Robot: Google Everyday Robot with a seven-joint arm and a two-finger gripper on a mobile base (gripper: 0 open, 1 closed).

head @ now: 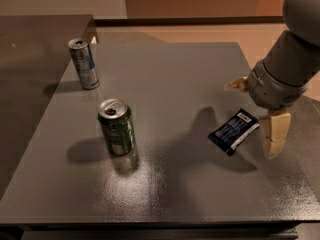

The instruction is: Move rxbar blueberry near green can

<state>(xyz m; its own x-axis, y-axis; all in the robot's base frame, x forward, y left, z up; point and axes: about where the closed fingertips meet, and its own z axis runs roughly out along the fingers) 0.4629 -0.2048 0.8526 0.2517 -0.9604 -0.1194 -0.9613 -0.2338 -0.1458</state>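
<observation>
The rxbar blueberry point(234, 130), a flat dark navy wrapper with a white patch at its far end, lies on the dark table point(175, 69) at the right. The green can point(116, 127) stands upright left of centre, well apart from the bar. My gripper point(256, 109) hangs at the right edge on the grey arm point(290, 69). It is open, with one pale finger point(274, 134) just right of the bar and the other finger point(237, 84) behind it. It holds nothing.
A slimmer silver-and-blue can point(84, 64) stands upright at the table's far left. A second dark surface point(30, 59) adjoins the table on the left. The table's right edge runs just under the gripper.
</observation>
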